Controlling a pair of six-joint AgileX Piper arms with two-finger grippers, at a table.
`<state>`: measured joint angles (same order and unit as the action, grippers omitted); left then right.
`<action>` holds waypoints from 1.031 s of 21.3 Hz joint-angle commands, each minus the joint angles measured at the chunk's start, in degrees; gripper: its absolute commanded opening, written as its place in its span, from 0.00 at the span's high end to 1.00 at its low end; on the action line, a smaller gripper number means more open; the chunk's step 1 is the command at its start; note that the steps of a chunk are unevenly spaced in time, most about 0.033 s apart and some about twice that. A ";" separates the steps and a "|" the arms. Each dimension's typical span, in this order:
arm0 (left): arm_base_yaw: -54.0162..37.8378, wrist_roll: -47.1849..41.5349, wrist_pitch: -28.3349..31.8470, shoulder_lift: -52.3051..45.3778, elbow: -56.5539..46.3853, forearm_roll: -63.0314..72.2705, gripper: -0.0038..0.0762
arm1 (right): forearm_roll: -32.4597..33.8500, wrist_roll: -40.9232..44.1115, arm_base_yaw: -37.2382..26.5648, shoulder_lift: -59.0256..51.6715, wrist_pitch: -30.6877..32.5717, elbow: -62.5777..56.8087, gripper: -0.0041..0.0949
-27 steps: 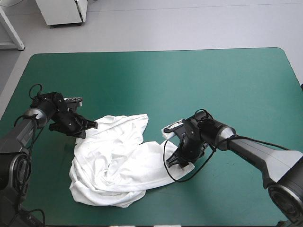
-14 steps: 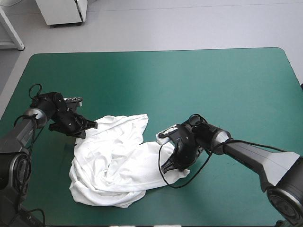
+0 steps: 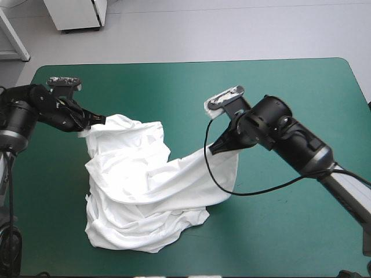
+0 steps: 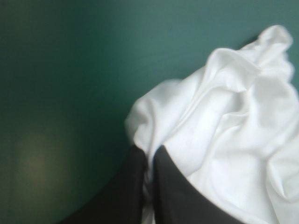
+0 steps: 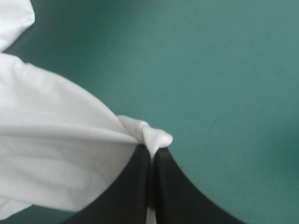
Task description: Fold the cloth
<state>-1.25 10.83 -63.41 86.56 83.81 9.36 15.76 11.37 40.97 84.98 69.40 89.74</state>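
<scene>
Judging by how the cloth lies, the folding has hardly begun: the white, short-sleeved fabric T-shirt (image 3: 145,197) is a crumpled mass with no neat crease or layered fold to be seen, and most of it is heaped at the lower left-centre of the high view on the bench (image 3: 278,92) with its smooth teal-green cover. Two parts of the cloth are drawn out from that heap. One runs to the upper left of the frame, where the left claw (image 3: 99,120), a pair of broad black fin-shaped fingers, is clenched on a bunched edge. The left wrist view confirms this, with the fingers (image 4: 140,186) all but meeting and white cloth squeezed between and around them. The other part stretches as a taut band toward the middle of the frame, where the matching right claw (image 3: 216,148) pinches a small knot of fabric at its tips, shown plainly in the right wrist view. Both grasps appear raised above the bench, so the step in hand looks like lifting and pulling the garment apart to open it out. Everything that counts as folding appears to be left: spreading the shirt flat, bringing in the sleeves and sides, and doubling it into a bundle. By count there is one T-shirt, two claws, both gripping it, and one bench.
</scene>
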 commanded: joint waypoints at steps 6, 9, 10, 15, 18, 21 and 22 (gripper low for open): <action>0.14 2.81 0.57 -7.01 28.58 13.67 0.96 | 14.71 -1.96 -1.22 -6.67 0.32 26.92 0.98; 0.14 4.94 3.21 -7.01 41.47 17.98 0.96 | 19.70 -2.88 -1.22 -6.67 -1.89 38.27 0.98; 0.14 4.94 4.72 -7.01 45.76 17.98 0.96 | 20.90 -4.25 -1.22 -6.67 -2.92 41.97 0.98; 0.14 4.94 7.18 -7.01 56.99 18.09 0.96 | 21.60 -9.49 -1.22 -6.67 -6.63 52.38 0.98; 0.14 6.21 7.18 -7.01 60.47 20.99 0.96 | 20.76 -11.37 -1.22 -6.67 -7.80 55.03 0.98; 0.14 7.72 7.68 -7.53 62.25 22.52 0.96 | 19.30 -13.05 -1.22 -6.71 -11.36 55.97 0.98; 0.14 7.72 8.13 -7.53 62.63 22.69 0.96 | 19.30 -13.05 -1.22 -6.71 -12.67 55.95 0.98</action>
<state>-1.25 17.86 -61.50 80.54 144.28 29.73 34.34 -0.41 39.95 79.46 64.82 144.25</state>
